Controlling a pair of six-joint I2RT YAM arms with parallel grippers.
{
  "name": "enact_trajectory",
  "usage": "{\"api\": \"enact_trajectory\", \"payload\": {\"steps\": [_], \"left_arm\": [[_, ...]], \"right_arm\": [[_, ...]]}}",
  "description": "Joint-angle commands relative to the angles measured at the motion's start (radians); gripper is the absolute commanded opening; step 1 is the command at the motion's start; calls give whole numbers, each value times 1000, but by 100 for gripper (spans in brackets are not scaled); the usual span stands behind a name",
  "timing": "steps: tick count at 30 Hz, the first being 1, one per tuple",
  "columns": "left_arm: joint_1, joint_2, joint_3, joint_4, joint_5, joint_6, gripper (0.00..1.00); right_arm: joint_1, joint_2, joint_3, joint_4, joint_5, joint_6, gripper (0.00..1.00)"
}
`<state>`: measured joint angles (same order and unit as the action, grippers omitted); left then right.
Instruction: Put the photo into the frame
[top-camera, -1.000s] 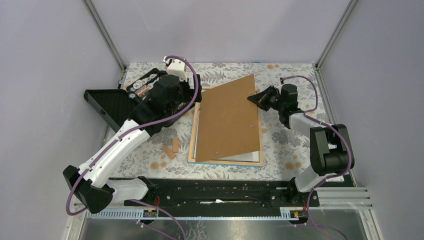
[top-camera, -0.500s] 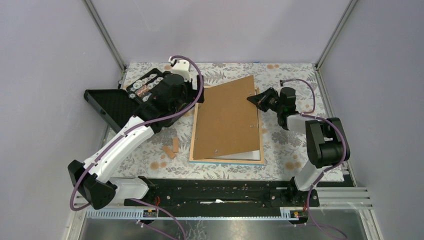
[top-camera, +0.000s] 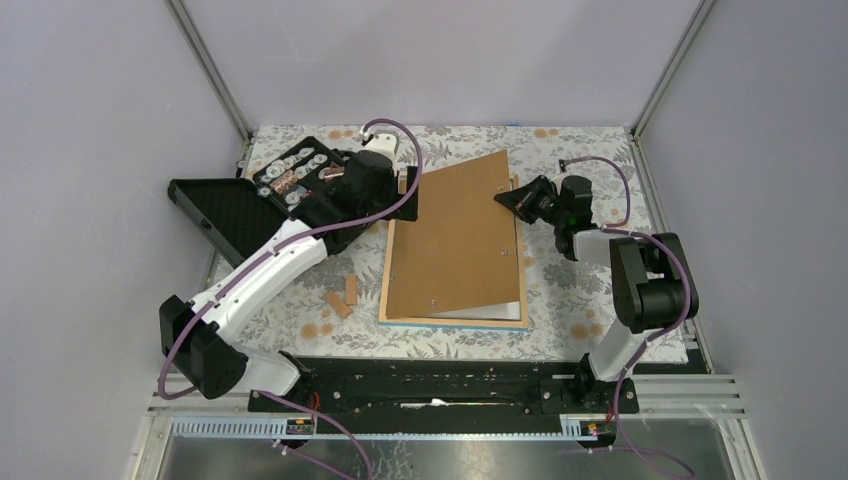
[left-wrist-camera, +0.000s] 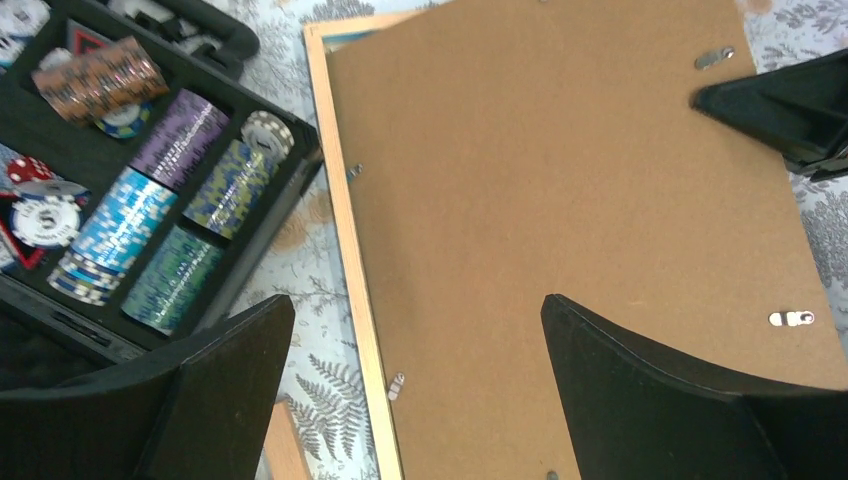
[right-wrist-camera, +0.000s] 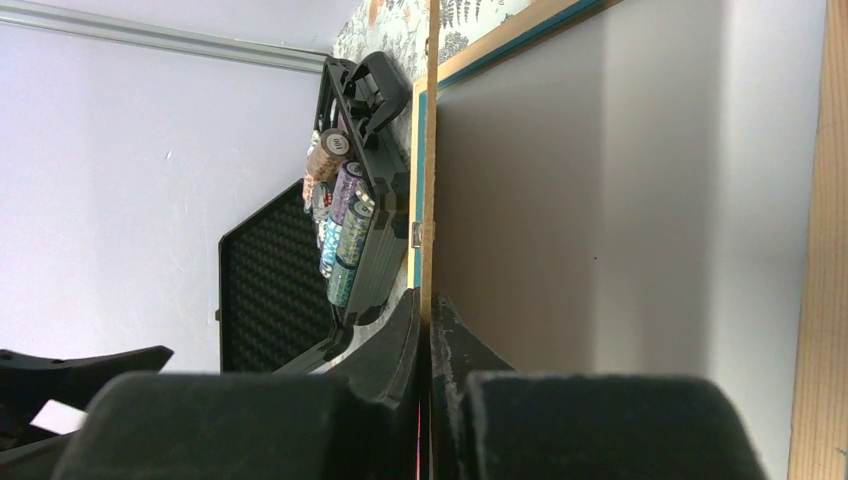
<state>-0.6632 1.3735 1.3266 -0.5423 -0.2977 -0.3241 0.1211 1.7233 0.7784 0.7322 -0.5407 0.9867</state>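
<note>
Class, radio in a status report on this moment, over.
Left gripper open above backing board. Right gripper shut on its edge. Photo in face-down frame, mostly under the skewed board.

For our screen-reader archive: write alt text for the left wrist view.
A brown backing board lies askew over the frame, seen through the open left gripper. A black case of poker chips sits beside the frame, at image left.

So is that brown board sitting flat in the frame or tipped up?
Tipped up: the right claw pinches the board by its right edge, and it lies askew, overhanging the far rim of the frame.
</note>
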Motion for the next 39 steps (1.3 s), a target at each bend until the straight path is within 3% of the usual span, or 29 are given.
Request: {"api": "enact_trajectory", "payload": {"steps": [1, 12, 22, 31, 39], "left_arm": [[39, -22, -57, -24, 98, -70, 99], [155, 4, -173, -14, 214, -121, 96], [268, 72, -268, 59, 412, -182, 76], [306, 133, -317, 88, 455, -183, 60], [315, 155, -338, 93, 450, -158, 57]], "right_arm": [[3, 7, 30, 90, -53, -60, 0], [-15, 13, 68, 79, -76, -38, 0], [-25, 32, 74, 81, -80, -40, 0], [-29, -16, 52, 83, -69, -22, 0], [-35, -95, 17, 13, -67, -56, 0]]}}
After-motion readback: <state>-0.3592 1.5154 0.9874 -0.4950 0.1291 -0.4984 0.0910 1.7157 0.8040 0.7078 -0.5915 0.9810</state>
